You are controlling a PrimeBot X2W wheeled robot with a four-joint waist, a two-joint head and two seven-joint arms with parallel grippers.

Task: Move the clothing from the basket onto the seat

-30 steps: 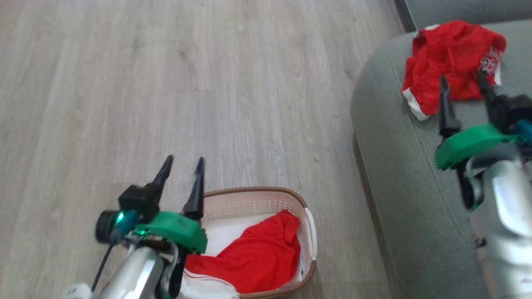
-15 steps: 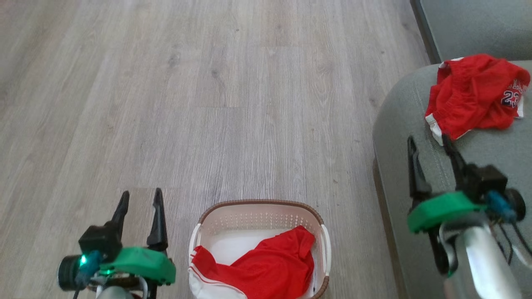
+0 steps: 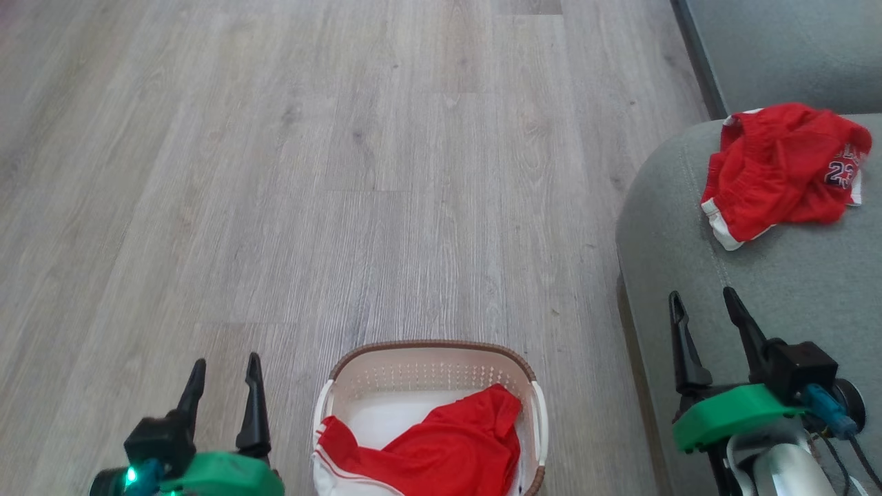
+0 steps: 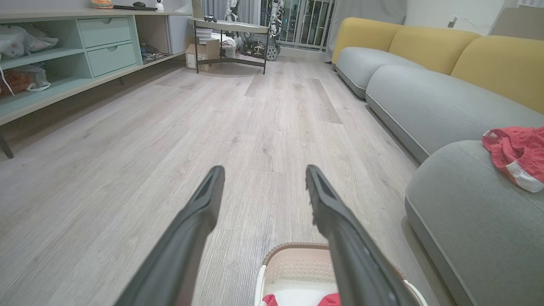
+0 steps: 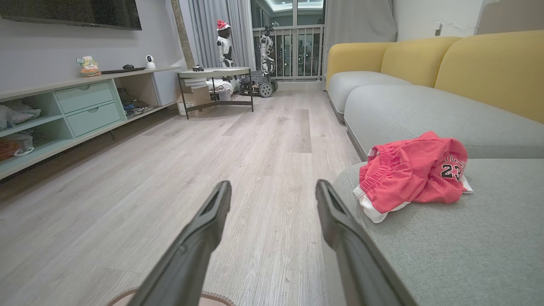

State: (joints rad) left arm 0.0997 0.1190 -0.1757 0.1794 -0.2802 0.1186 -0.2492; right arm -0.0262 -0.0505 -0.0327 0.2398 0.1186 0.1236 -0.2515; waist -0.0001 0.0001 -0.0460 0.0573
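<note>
Holding left gripper (image 3: 226, 361) out with jaws spread wide and empty; holding right gripper (image 3: 700, 295) well apart from it, likewise wide and empty.

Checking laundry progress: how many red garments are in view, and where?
2. The numbered red garment lies crumpled on the grey-green seat; the white-striped red garment sits in the basket on the floor. Another might hide beneath it.

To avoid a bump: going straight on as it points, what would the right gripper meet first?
Probably nothing near: the right gripper aims along the edge of the seat, left of the red garment.
</note>
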